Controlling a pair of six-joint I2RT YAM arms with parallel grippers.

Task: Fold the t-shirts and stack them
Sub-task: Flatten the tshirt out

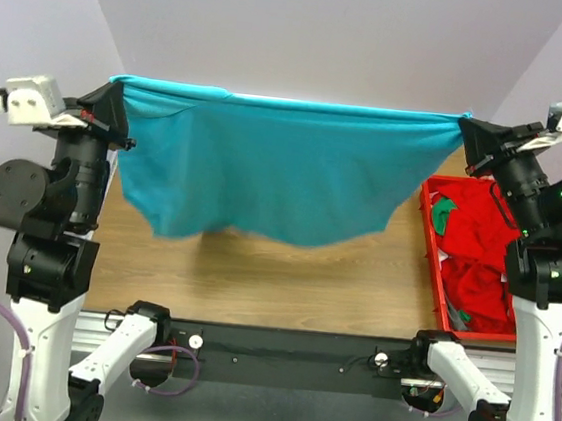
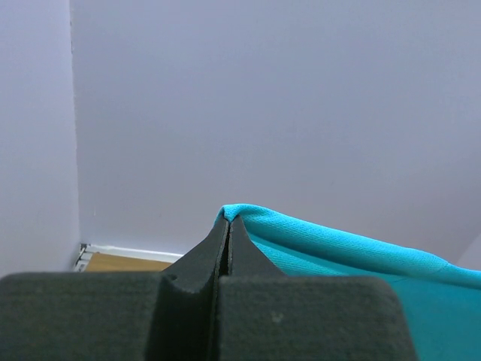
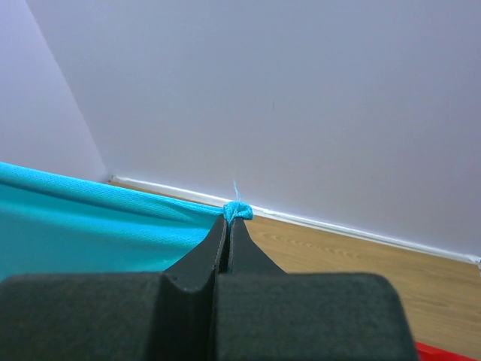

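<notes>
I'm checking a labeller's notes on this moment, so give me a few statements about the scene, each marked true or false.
1. The teal shirt hangs stretched between the two arms. True.
2. The left fingers are open. False: they are shut on a corner of the shirt.
3. A red crate at the right of the table holds red shirts. True.
4. The teal shirt lies folded on the table. False: it is held up, unfolded.
5. The right fingers pinch the shirt's other corner. True.

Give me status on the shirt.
Left gripper, right gripper shut on teal t-shirt corners. Shirt stretched above table. Red crate at right, not blocking.
</notes>
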